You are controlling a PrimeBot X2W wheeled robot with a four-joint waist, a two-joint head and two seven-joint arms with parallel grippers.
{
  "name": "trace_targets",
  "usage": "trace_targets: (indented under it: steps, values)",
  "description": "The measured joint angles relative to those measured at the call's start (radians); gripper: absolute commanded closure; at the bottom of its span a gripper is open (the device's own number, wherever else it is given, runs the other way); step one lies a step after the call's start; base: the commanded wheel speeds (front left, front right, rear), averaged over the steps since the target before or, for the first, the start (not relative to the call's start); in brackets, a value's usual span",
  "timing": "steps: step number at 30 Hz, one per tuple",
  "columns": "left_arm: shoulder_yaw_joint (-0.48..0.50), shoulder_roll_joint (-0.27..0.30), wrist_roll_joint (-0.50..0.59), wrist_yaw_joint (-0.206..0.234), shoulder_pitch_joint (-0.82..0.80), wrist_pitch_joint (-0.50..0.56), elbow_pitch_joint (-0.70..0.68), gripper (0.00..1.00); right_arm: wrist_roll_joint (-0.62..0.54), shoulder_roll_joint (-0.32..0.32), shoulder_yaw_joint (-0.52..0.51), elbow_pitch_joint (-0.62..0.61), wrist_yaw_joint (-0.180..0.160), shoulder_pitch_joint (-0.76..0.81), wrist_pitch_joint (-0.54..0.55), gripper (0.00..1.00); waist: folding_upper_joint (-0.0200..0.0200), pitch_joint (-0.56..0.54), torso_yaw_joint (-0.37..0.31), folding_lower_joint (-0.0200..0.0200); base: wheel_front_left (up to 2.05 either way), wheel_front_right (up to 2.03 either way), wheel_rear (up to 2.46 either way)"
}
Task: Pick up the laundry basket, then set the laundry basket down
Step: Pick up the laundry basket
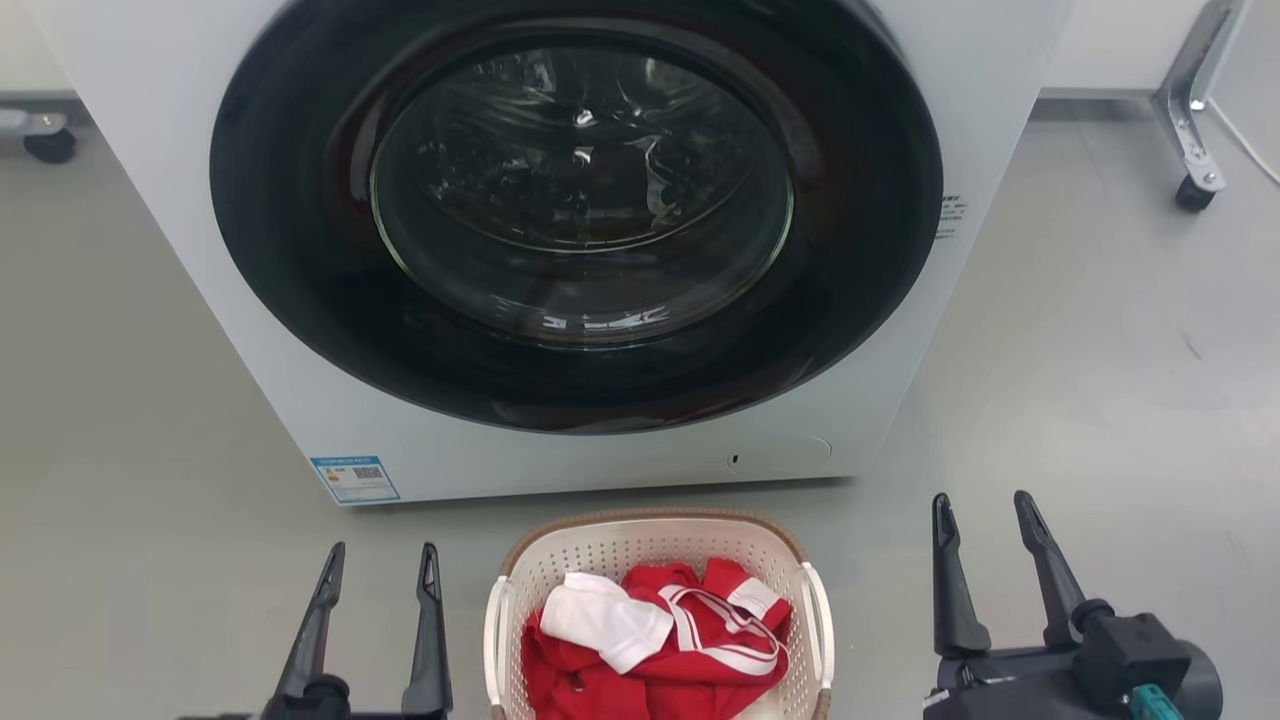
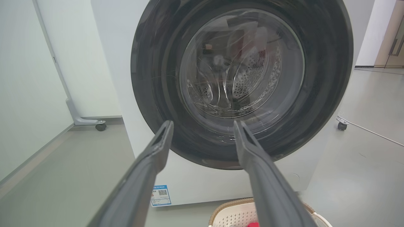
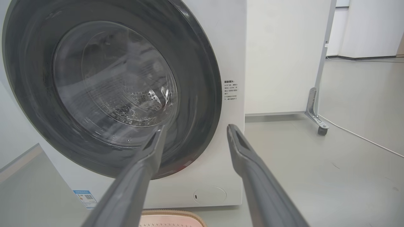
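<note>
The left gripper (image 1: 382,560) stood with its two dark fingers spread apart, holding nothing, just left of the laundry basket (image 1: 650,548) and clear of its white left handle (image 1: 495,630). Its wrist was cut off by the bottom edge of the head view. The right gripper (image 1: 982,508) was likewise spread and empty, on the basket's other side and farther from it.

The basket sat on the grey floor (image 1: 1100,400) between them, in front of the washing machine (image 1: 150,220). Its near end was cut off by the frame. A red garment with white stripes (image 1: 640,680) and a white piece of cloth (image 1: 605,620) lay piled inside, covering the bottom. In the left wrist view, one finger hid part of the brown rim.

The round glass door (image 1: 580,190) was closed. Reflections made the drum hard to read.

A strip of bare floor separated the basket's far rim from the machine's front. Bare floor also lay between the basket and each gripper, wider on the right.
</note>
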Motion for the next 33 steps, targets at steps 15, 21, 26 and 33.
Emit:
trace_targets:
  steps: [15, 21, 26, 33]
  values:
    - [-0.017, -0.005, -0.025, -0.02, -0.202, 0.0, 0.157, 0.0, 0.038, -0.004, -0.058, 0.105, 0.046, -0.171, -0.003, 0.0, 0.0001, 0.175, 0.011, 0.0001, 0.0, 0.0, 0.0]
    - [-0.029, -0.009, -0.06, -0.034, -0.296, 0.0, 0.266, 0.0, 0.041, -0.012, -0.072, 0.188, 0.054, -0.25, -0.003, 0.0, 0.0001, 0.261, 0.02, 0.0002, 0.0, 0.0, 0.0]
    - [-0.032, -0.013, -0.07, -0.044, -0.366, 0.0, 0.352, 0.0, 0.041, -0.013, -0.073, 0.255, 0.057, -0.313, -0.003, 0.0, 0.0001, 0.334, 0.028, 0.0002, 0.0, 0.0, 0.0]
    - [-0.049, -0.017, -0.095, -0.055, -0.446, 0.006, 0.466, 0.0, 0.039, -0.014, -0.061, 0.34, 0.061, -0.406, -0.003, 0.0, 0.0002, 0.438, 0.037, 0.0002, 0.0, 0.0, 0.0]
